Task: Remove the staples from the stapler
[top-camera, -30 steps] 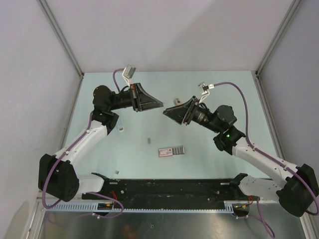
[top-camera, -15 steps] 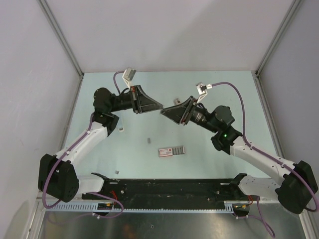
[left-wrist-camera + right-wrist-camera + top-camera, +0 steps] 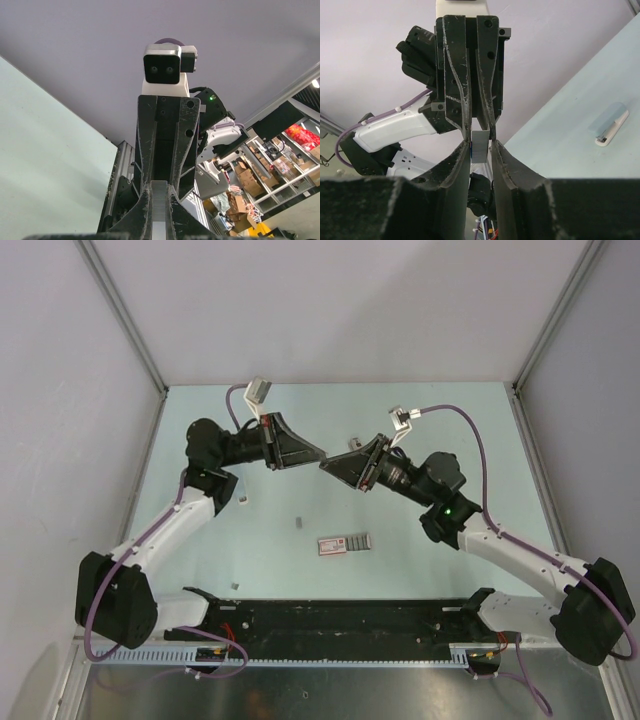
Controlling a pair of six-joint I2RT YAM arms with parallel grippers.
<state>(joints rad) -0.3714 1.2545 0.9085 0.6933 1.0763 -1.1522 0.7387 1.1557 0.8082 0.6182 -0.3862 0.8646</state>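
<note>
Small grey piece (image 3: 160,215) is bridging your grippers, long axis running tip to tip; left gripper (image 3: 160,194) and right gripper (image 3: 480,147) are each clamping one end.

I counted two black grippers, the left gripper (image 3: 317,453) and the right gripper (image 3: 329,467), one pale narrow bar-shaped stapler (image 3: 480,147), one short grey strip of staples (image 3: 299,523), one flat red-and-white box (image 3: 344,543), and two small pale pieces (image 3: 243,498).
</note>
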